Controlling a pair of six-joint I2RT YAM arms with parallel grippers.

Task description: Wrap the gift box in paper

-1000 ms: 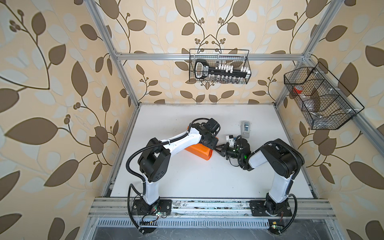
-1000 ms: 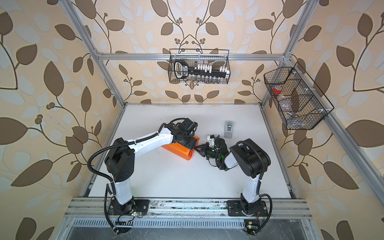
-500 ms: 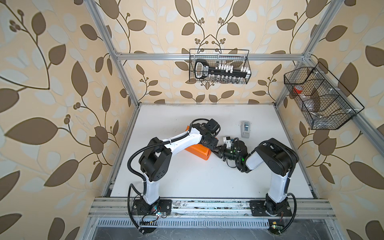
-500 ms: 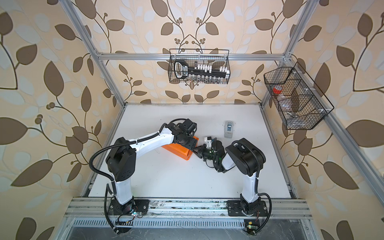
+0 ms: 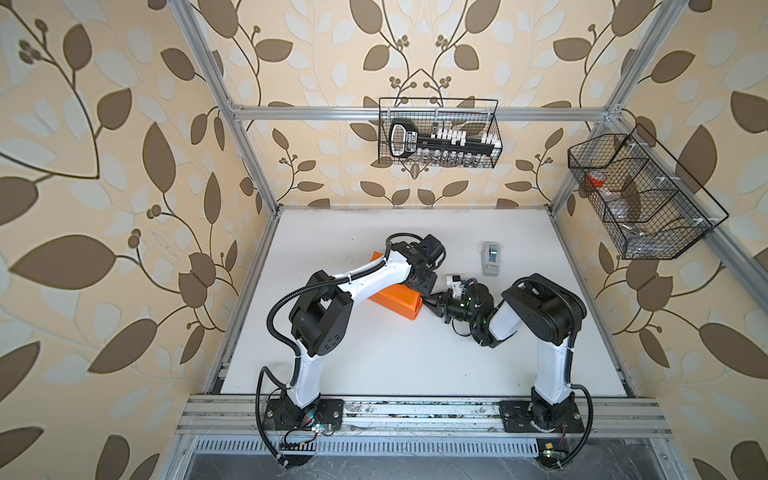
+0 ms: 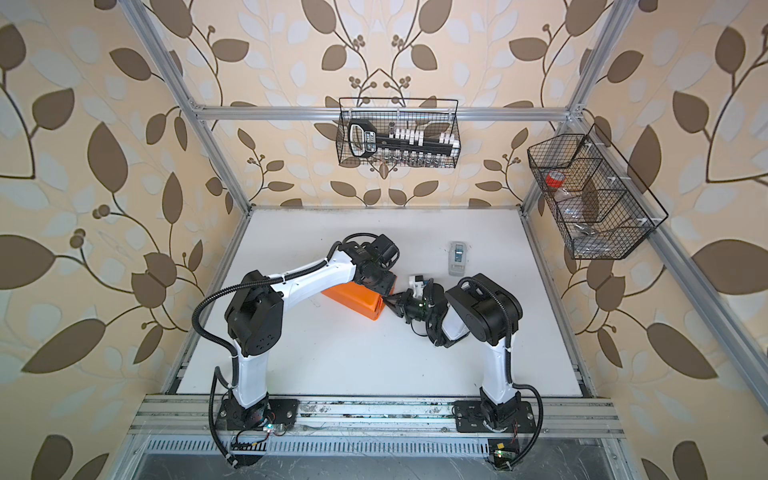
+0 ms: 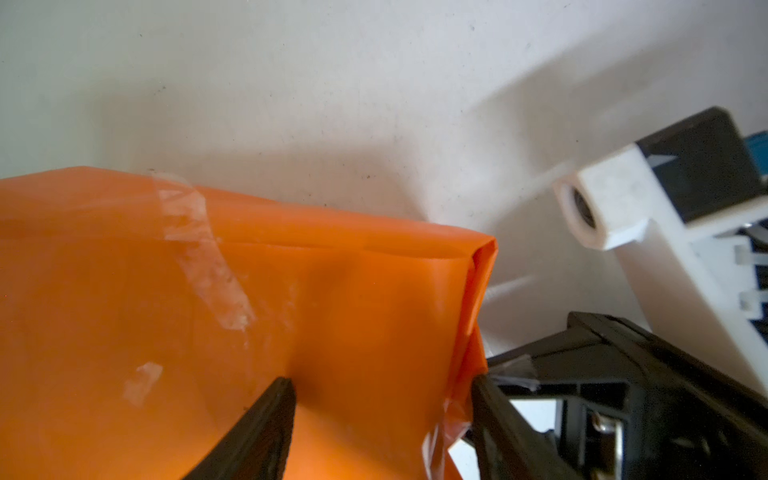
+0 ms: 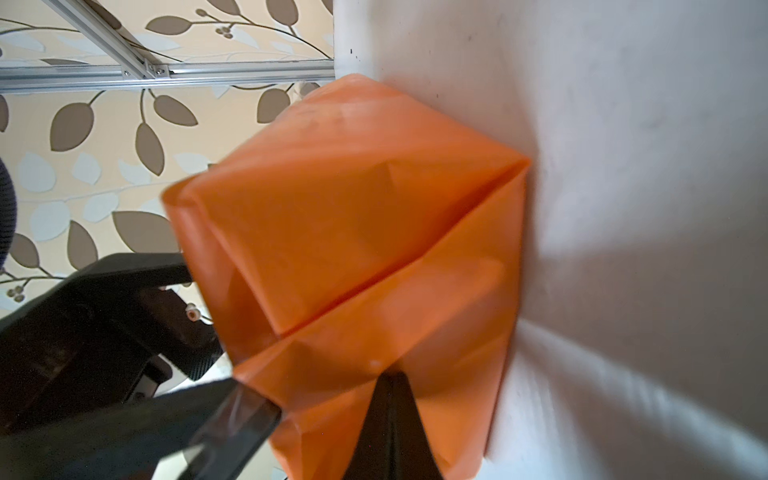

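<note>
Left of centre in both top views, on the white table (image 5: 374, 365), the paper (image 5: 395, 303) (image 6: 353, 301) lies as an orange box-shaped parcel set at a slant. The gift box is not visible, since paper covers every side in view. The left arm reaches over the parcel from the lower left, hiding its middle. In the left wrist view the left gripper (image 7: 382, 384) has its fingers (image 7: 270, 419) apart: one tip rests on the parcel's broad face, the other at its folded end, with the corner between them. Whether they squeeze it cannot be told. A wrinkled strip of clear tape (image 7: 203, 257) crosses a seam on that face.

Just right of the parcel, the right gripper (image 5: 430, 300) (image 8: 390, 399) has its jaws together in a point, and the tip touches the end of the paper (image 8: 353, 208) where the flaps are folded into triangles.

Above, on the back rail, hangs a wire basket (image 5: 436, 99) holding a black handled tool (image 5: 401, 143); its label has white lettering too small to read. Further right, a grey tape dispenser (image 5: 491, 258) with a blue core stands apart from the parcel. At the far right, a second wire basket (image 5: 681, 170) holds something red (image 5: 597, 179)
</note>
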